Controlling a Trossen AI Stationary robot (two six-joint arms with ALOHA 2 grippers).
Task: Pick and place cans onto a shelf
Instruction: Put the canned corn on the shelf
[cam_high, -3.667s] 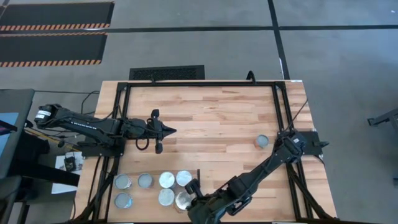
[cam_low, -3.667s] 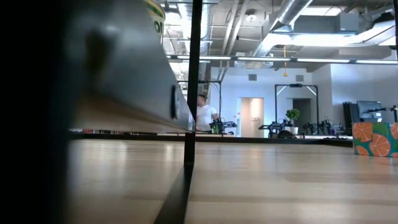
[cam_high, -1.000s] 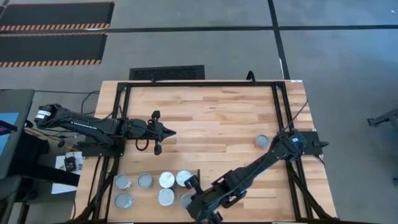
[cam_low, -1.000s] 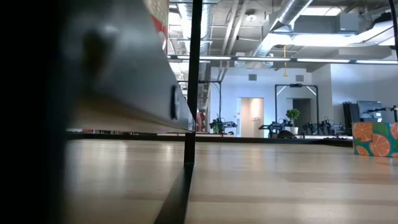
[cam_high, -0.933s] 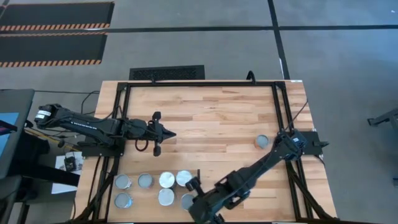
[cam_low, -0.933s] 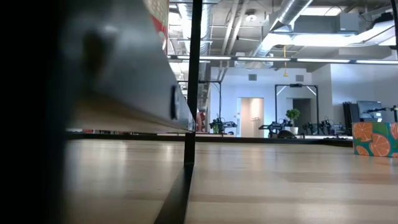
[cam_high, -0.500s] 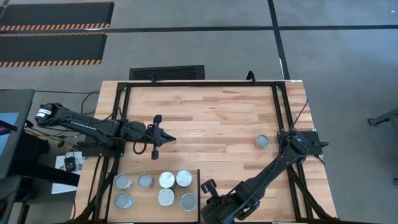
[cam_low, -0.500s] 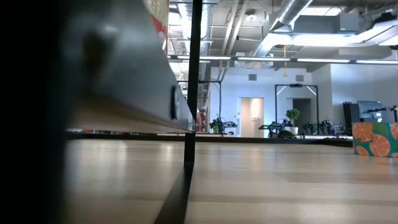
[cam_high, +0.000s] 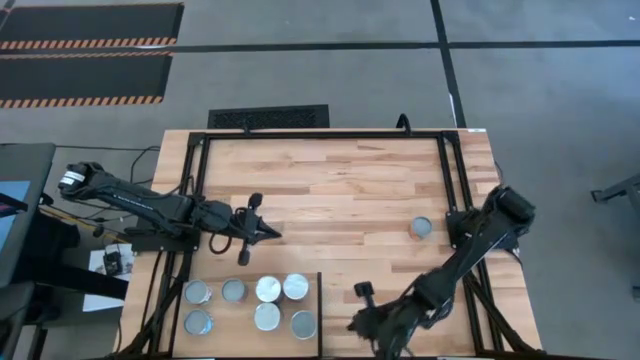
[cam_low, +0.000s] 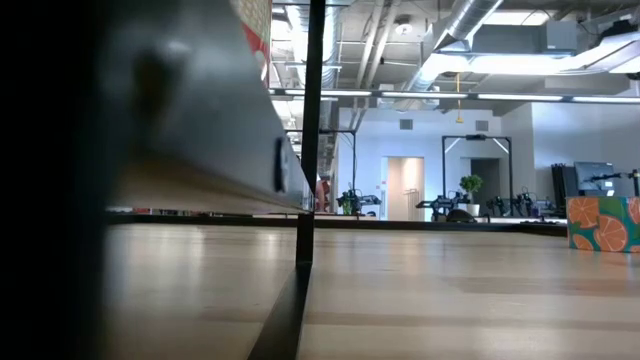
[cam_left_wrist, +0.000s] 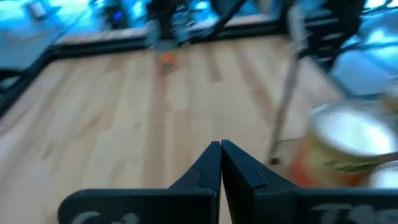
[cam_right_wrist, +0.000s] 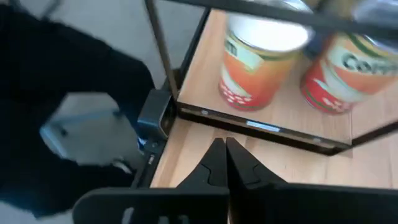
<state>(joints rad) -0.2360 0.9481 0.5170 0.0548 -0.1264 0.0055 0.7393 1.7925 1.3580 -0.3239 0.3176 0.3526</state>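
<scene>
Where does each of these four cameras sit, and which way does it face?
High: overhead, facing straight down; both arms, seven silver-topped tin cans on the pale wooden shelf.
Low: table height, facing level across into the room; no arm.
Left wrist: behind the shut left gripper, facing across the plank tabletop.
Right wrist: behind the shut right gripper, facing the shelf.
Both wrist views share orange-labelled cans.

High view: evenly lit, diffuse overhead light; soft, faint shadows cast on the tabletop (cam_high: 330, 190). Low view: left side taken up by a dark, unfocused mass close to the lens; bright ceiling strip lights (cam_low: 520, 97) seen in the room behind, dull glare on the wood. Left wrist view: strong motion blur, blue cast along the far edge. Right wrist view: cans (cam_right_wrist: 264, 59) smeared by blur.
</scene>
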